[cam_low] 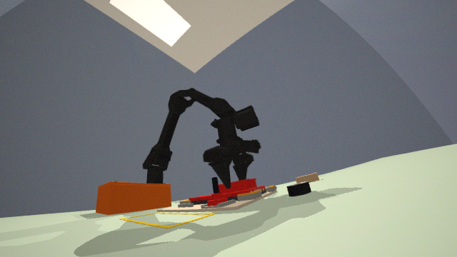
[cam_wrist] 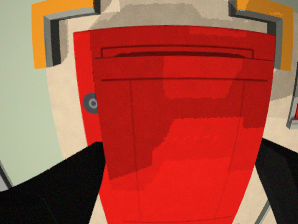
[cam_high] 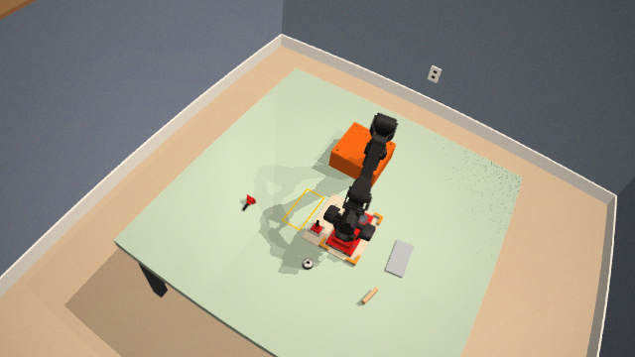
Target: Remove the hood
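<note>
The red hood (cam_high: 342, 244) (cam_low: 246, 184) (cam_wrist: 190, 100) lies on the red toy car (cam_wrist: 84, 70), which sits on a tan board (cam_low: 246, 203) with orange corner pieces. My gripper (cam_high: 348, 229) (cam_low: 235, 183) (cam_wrist: 182, 149) is pointing down and open, with one finger low on each side of the hood. The wrist view shows the fingers very close to the hood's side edges; whether they touch it cannot be told. The fingertips are hidden in the top view. The yellow outline of the marked area (cam_high: 295, 204) (cam_low: 143, 223) lies beside the board with nothing in it.
A red piece with a black peg (cam_high: 317, 227) (cam_low: 215, 185) stands on the board near the marked area. An orange block (cam_high: 352, 144) (cam_low: 133, 198) is at the arm's base. A wheel (cam_high: 308, 263) (cam_low: 299, 189), wooden stick (cam_high: 369, 296) (cam_low: 307, 178), grey plate (cam_high: 400, 258) and red-and-black piece (cam_high: 250, 200) lie around.
</note>
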`<action>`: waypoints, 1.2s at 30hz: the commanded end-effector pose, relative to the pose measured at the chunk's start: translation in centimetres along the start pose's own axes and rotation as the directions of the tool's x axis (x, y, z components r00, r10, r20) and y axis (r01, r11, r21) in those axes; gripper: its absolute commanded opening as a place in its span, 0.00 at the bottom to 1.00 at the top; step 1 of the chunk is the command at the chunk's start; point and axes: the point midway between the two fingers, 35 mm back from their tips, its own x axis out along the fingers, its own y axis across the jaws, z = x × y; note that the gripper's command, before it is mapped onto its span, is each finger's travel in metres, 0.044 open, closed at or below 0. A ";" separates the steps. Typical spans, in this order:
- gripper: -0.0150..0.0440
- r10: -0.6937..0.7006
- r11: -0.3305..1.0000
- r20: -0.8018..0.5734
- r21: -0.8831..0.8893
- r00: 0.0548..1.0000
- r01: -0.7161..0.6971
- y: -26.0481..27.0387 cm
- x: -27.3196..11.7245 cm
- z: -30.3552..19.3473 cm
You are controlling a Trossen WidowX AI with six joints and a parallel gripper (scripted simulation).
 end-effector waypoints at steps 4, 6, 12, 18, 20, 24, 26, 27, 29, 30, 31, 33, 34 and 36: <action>0.78 0.000 1.000 0.000 0.000 1.000 0.000 0.0 0.0 0.0; 0.75 0.000 1.000 0.000 0.000 1.000 0.000 0.0 0.0 0.0; 0.59 0.000 1.000 0.000 0.000 1.000 0.000 0.0 -0.1 0.0; 0.32 0.000 1.000 0.000 0.000 1.000 0.000 0.0 -0.4 0.0; 0.25 0.000 1.000 0.000 0.000 1.000 0.000 0.0 -0.6 0.0; 0.25 0.000 1.000 0.000 0.000 1.000 0.000 0.0 -0.8 0.0; 0.25 0.001 1.000 0.000 0.000 1.000 -0.001 0.0 -1.0 0.0; 0.25 0.001 1.000 0.000 0.000 1.000 -0.001 0.0 -1.0 0.0; 0.25 0.001 1.000 0.000 0.000 1.000 -0.001 0.0 -1.2 0.0; 0.25 0.001 1.000 0.000 0.000 1.000 -0.001 0.0 -1.2 0.0; 0.25 0.001 1.000 0.000 0.000 1.000 -0.001 0.0 -1.3 0.0; 0.25 0.001 1.000 0.000 0.000 1.000 -0.001 0.0 -1.4 0.0; 0.25 0.001 1.000 0.000 0.000 1.000 -0.001 0.0 -1.5 0.0; 0.25 0.001 1.000 0.000 0.000 1.000 -0.001 0.0 -1.6 0.0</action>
